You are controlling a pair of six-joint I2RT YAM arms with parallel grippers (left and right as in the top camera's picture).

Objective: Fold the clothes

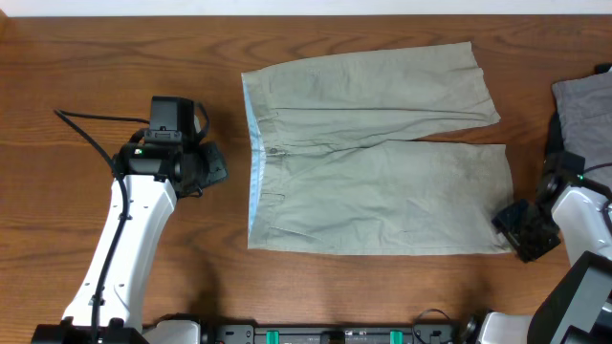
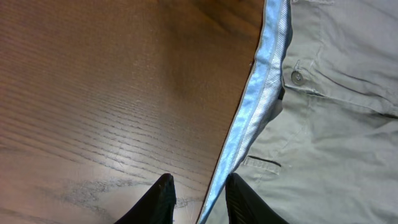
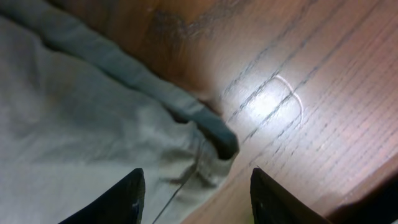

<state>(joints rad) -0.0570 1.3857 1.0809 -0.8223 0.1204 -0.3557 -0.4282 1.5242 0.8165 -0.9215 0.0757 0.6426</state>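
Observation:
The pale khaki shorts point(image 1: 373, 153) lie flat on the wooden table, waistband to the left and both legs pointing right. My left gripper point(image 1: 215, 170) sits just left of the waistband. In the left wrist view it point(image 2: 198, 180) is open, and the light blue waistband lining point(image 2: 258, 93) runs down between the two black fingertips, with the small button point(image 2: 298, 76) beyond. My right gripper point(image 1: 512, 225) is at the near leg's hem corner. In the right wrist view it point(image 3: 196, 174) is half open, the folded hem corner point(image 3: 217, 134) just ahead of the fingers.
A plain grey garment point(image 1: 583, 105) lies at the right edge of the table, behind the right arm. Bare wood point(image 1: 115, 67) spreads left of the shorts. The table's near edge runs between the arms' bases.

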